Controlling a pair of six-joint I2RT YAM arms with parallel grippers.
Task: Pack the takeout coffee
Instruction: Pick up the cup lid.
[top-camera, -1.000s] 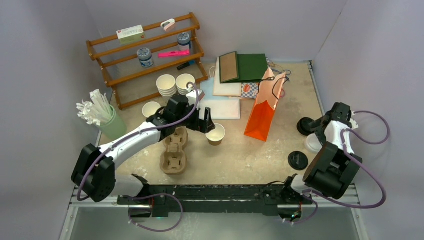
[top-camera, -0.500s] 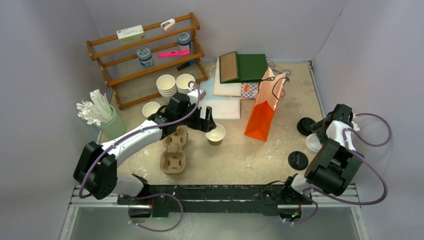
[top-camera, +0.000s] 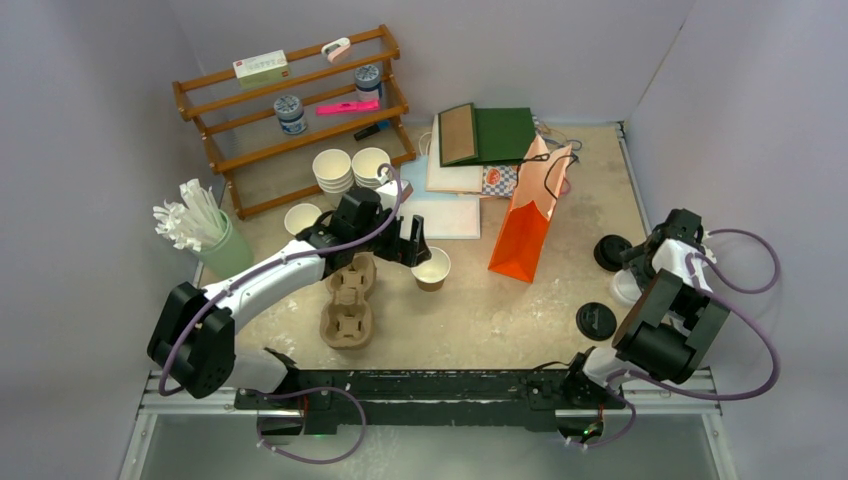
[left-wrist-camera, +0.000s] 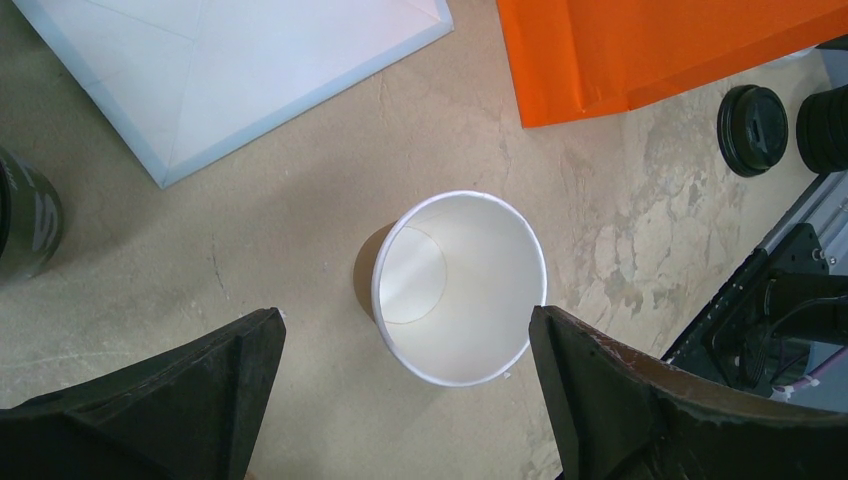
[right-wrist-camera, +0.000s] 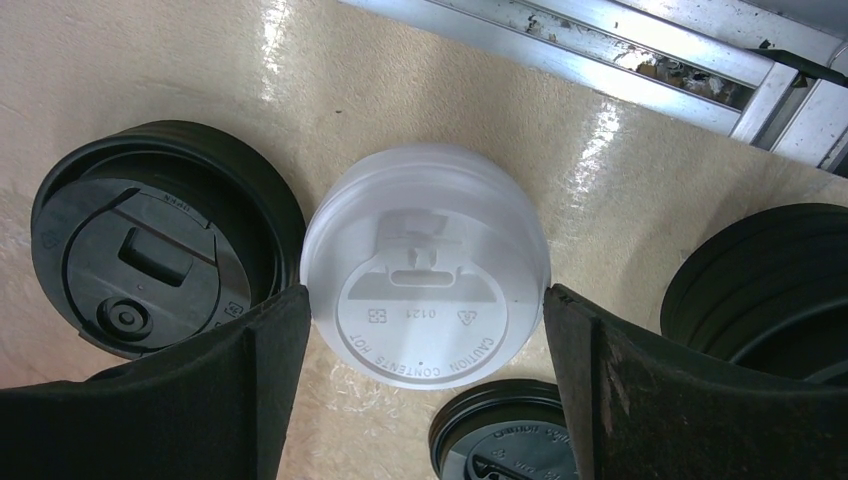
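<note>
One brown takeout coffee cup (top-camera: 432, 268) stands lidless in the middle of the table, its pale inside (left-wrist-camera: 460, 290) showing from above. My left gripper (left-wrist-camera: 405, 318) hangs open over it, one finger on each side, the right one close to the rim. A second brown cup (top-camera: 302, 218) stands near the rack. At the far right a white lid (right-wrist-camera: 425, 270) lies flat on the table. My right gripper (right-wrist-camera: 427, 300) is down around it, with both fingertips against its rim.
Black lids (right-wrist-camera: 150, 255) (right-wrist-camera: 500, 440) and a black stack (right-wrist-camera: 770, 290) crowd the white lid. A cardboard cup carrier (top-camera: 348, 300) lies under the left arm. An orange bag (top-camera: 528, 215), stacked white cups (top-camera: 333, 168), a straw holder (top-camera: 215, 240) and a wooden rack (top-camera: 290, 110) stand behind.
The right gripper's jaws have closed in onto the white lid, and that arm has shifted slightly. The left arm and the cup have not moved.
</note>
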